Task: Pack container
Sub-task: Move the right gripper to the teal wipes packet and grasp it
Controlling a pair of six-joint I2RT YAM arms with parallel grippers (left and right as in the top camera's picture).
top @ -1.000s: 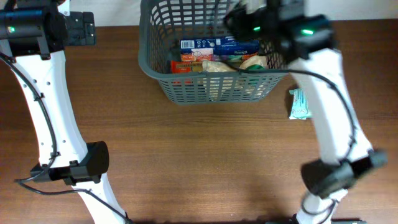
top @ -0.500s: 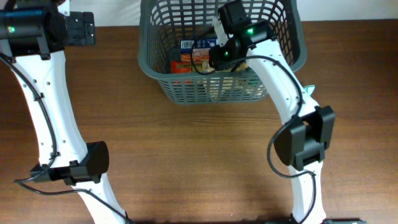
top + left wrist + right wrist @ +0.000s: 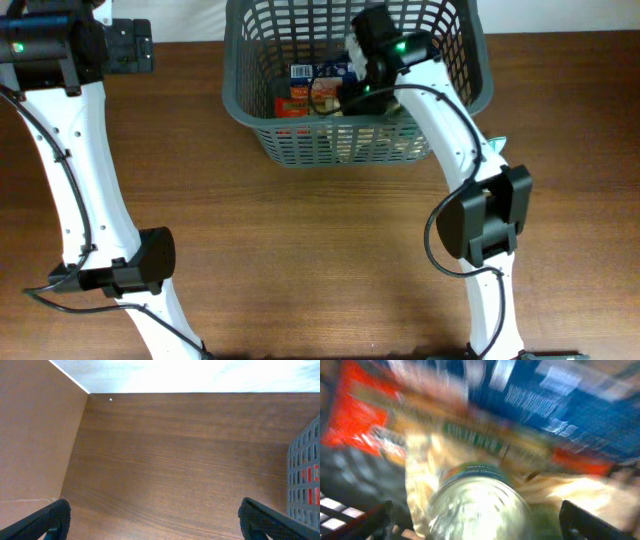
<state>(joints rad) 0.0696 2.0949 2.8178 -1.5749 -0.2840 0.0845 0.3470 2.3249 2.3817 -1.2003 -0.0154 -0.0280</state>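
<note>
The container [image 3: 232,95], a dark grey lattice basket, stands at the back middle of the table. My right gripper [image 3: 350,92] reaches down into it. In the right wrist view its fingers [image 3: 365,525] stand wide apart, so the right gripper [image 3: 480,522] is open. A round, shiny jar-like thing [image 3: 477,502] lies blurred between them, with a gap on the right side. It rests among cream-coloured packs, with a blue box [image 3: 545,400] and a red pack [image 3: 355,415] beyond it. My left gripper [image 3: 145,47] hangs open at the back left. Nothing is between the left gripper's [image 3: 155,522] fingers.
A blue-and-white box [image 3: 315,71] and a red-orange pack [image 3: 292,103] show inside the basket. A corner of a pale green packet [image 3: 497,143] peeks out on the table behind my right arm. The basket's wall [image 3: 305,480] shows at the right edge of the left wrist view.
My right arm has swung left from the basket's right side and dipped into the basket. Its elbow has come in over the table. The left arm has not moved.
</note>
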